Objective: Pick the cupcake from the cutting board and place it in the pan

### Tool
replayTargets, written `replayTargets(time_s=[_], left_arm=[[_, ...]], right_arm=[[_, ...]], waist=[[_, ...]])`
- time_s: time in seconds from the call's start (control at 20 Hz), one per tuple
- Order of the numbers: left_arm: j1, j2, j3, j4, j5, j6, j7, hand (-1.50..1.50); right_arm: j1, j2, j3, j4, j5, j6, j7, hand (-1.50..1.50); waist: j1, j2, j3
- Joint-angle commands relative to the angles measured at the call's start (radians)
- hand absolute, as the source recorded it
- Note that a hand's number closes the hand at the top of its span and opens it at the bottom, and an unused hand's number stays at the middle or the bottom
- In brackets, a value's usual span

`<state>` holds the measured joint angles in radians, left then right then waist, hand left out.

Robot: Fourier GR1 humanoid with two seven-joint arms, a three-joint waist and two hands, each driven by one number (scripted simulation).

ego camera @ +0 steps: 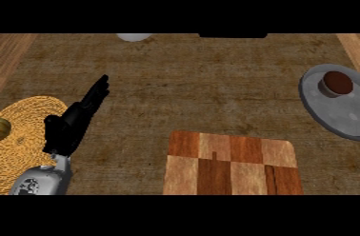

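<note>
Head view, steeply down on counter (197,87): brown, mottled, with paler wood strips along left and right edges.

Cupcake (337,83): in pan (330,117), far right, upper half of view. Dark brown round top, paler rim around it. Sitting in the pan's upper part, near the right edge of view. Well apart from board. Pan grey, round, partly cut off by right edge.

Board (232,163): lower centre, patchwork of light and dark wood blocks, rounded upper corners, bottom end cut off by view. Down and to the left of pan, bare counter between them.

Left hand (69,125): left side of view, black, at the end of grey forearm (42,180) coming in from lower left corner. Fingers (98,90) straight, held together, pointing up and slightly right. Thumb (51,122) set off to the left. Wide, holding nothing. Palm over the right rim of mat (28,135); fingertips beyond the mat, over bare counter. Contact with mat or counter: cannot tell.

Right hand: not in view.

Mat: round, woven, straw-coloured, against left edge, partly cut off. Small olive-yellow object (3,128) on it at the very edge; too little showing to identify.

Top edge: white rounded object (134,37) left of centre, black flat object (232,35) right of centre. Both mostly cut off, neither identifiable.
</note>
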<state>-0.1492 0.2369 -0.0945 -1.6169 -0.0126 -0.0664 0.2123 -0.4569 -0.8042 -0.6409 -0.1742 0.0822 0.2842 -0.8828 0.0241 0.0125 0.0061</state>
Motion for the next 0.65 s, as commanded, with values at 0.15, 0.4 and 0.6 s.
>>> replayTargets(time_s=[0.15, 0.4, 0.6], left_arm=[[0.018, -0.023, -0.013, -0.040, -0.032, 0.019, 0.011, 0.00], [0.054, 0.009, 0.030, 0.008, 0.010, -0.047, -0.042, 0.00], [0.045, -0.012, 0.019, 0.000, -0.020, -0.020, -0.012, 0.00]], right_arm=[[0.100, 0.031, 0.004, -0.024, -0.017, 0.087, -0.142, -1.50], [0.149, 0.070, 0.010, -0.049, -0.029, 0.073, -0.186, -1.50], [0.173, 0.089, 0.009, -0.038, -0.033, 0.032, -0.199, -1.50]], waist=[[-0.009, -0.006, -0.002], [-0.011, -0.007, -0.003], [-0.010, -0.006, -0.001]])
